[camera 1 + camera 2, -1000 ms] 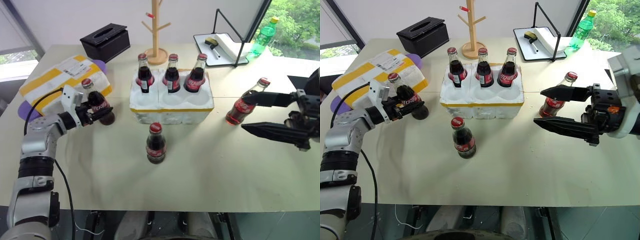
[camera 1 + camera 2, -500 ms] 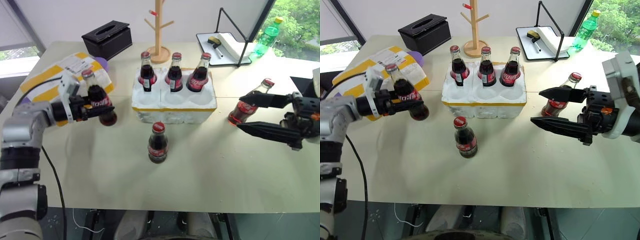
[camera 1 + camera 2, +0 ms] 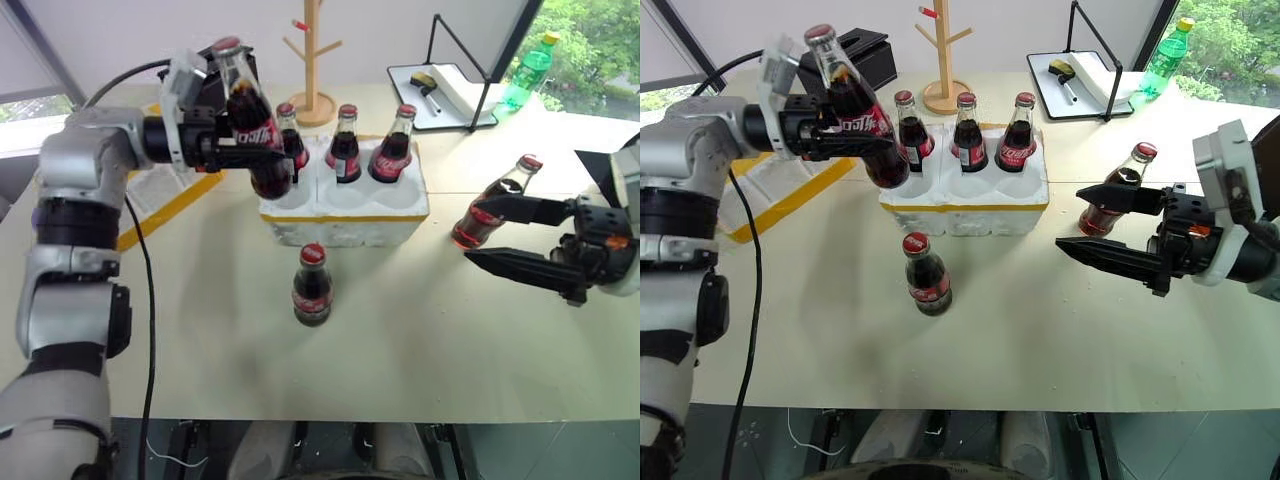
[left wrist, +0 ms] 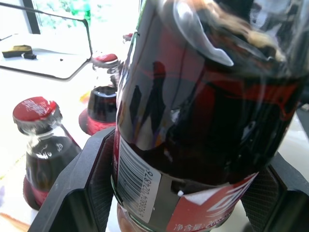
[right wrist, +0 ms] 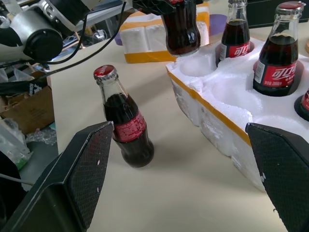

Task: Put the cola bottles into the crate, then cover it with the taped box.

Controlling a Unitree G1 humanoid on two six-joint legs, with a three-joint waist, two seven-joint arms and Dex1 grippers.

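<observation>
Glass everywhere on your table: dark cola in small round-shouldered bottles with crimped red caps and red labels in white script. Your left gripper (image 3: pixel 262 160) is pinching one of them, the held bottle (image 3: pixel 252 122), around its label, tilted with its cap leaning toward your left, base hanging right at the crate's near-left corner. From the left wrist view you get shiny curved glass, a barcode strip and the two ribbed black fingers (image 4: pixel 82 188) hugging either side.

The crate (image 3: pixel 345 205) is crumbly white styrofoam, blocky, with a yellow tape band around its side and scooped round wells. Three bottles (image 3: pixel 346 146) stand in the far row; the near row of wells looks empty, though the held bottle covers part of the left one, so I can't be sure of that one.

One loose bottle (image 3: pixel 312 286) stands upright on the smooth pale table (image 3: pixel 400 350) just in front of the crate. Another bottle (image 3: pixel 490 205) stands off to the right side, partly behind your right gripper (image 3: pixel 485 232), whose long textured black fingers are spread wide with nothing between them.

The taped box (image 3: pixel 780 190) is mostly hidden behind your left arm; you only catch a white foam edge and a yellow stripe. At the back there's a black tissue box (image 3: pixel 855 55), half covered, a wooden peg stand (image 3: pixel 318 60) cut off at the top, and a green plastic bottle (image 3: pixel 527 72).
</observation>
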